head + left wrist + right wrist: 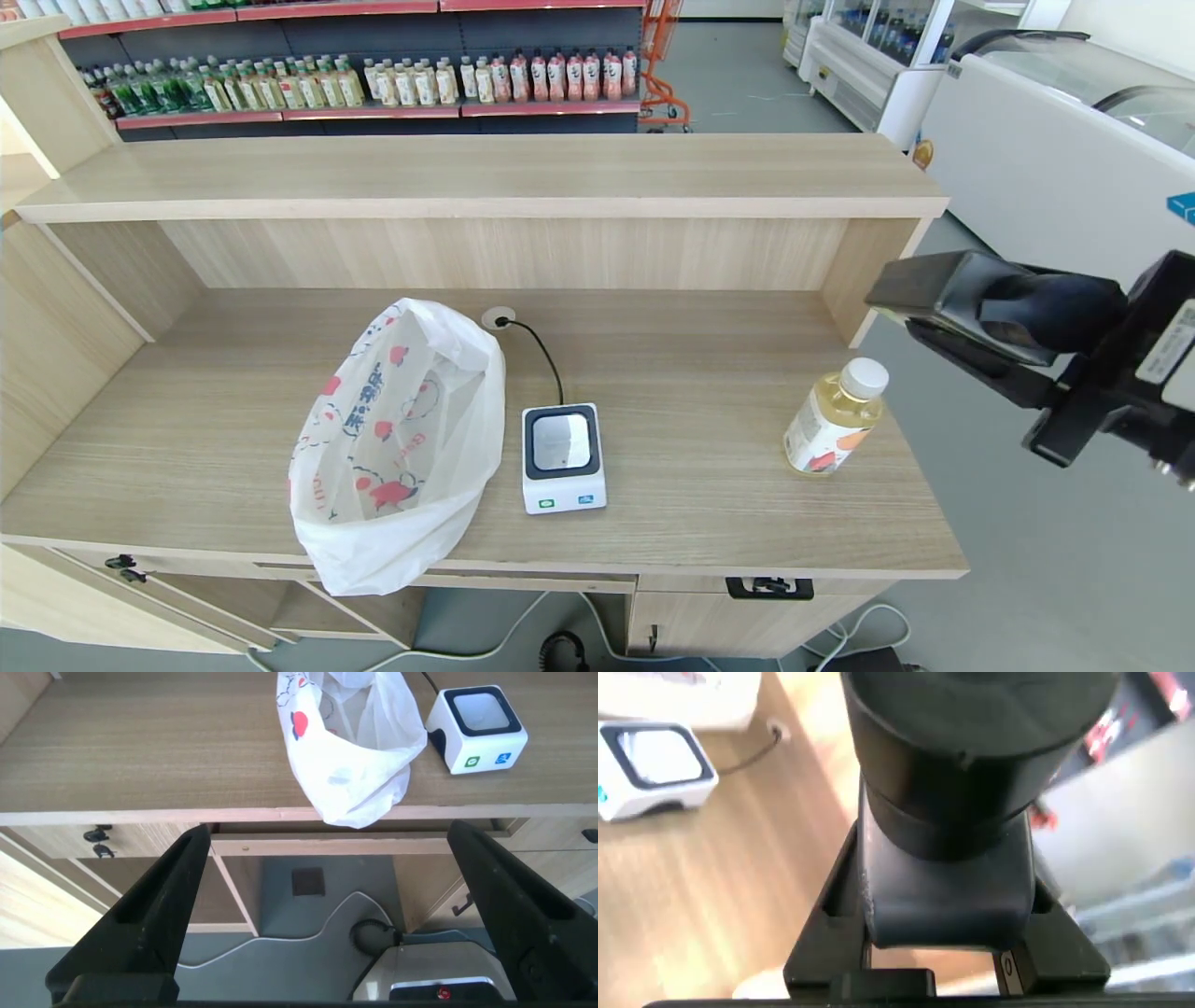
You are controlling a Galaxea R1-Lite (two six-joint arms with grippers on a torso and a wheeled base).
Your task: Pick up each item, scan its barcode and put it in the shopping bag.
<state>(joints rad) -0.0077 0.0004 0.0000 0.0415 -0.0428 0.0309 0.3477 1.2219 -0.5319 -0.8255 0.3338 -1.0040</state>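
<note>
Bottle (836,418): upright at the right end of the table (691,392), white cap, yellowish liquid, nothing gripping it.
Shopping bag (397,448): left of centre, mouth open, white with red and blue print, near end hanging over the table's near edge.
Scanner (562,457): just right of the bag, window facing up. Its black cable (541,350) runs to a port at the far side.
Right end effector (920,313): in the air up and right of the bottle, past the table's right edge, apart from it. Its fingers are partly apart.
Left end effector (329,835): fingers (140,924) spread wide, nothing between them, raised in front of the table's near edge, near the bag's overhang.
Drink shelf (373,89) far behind.
</note>
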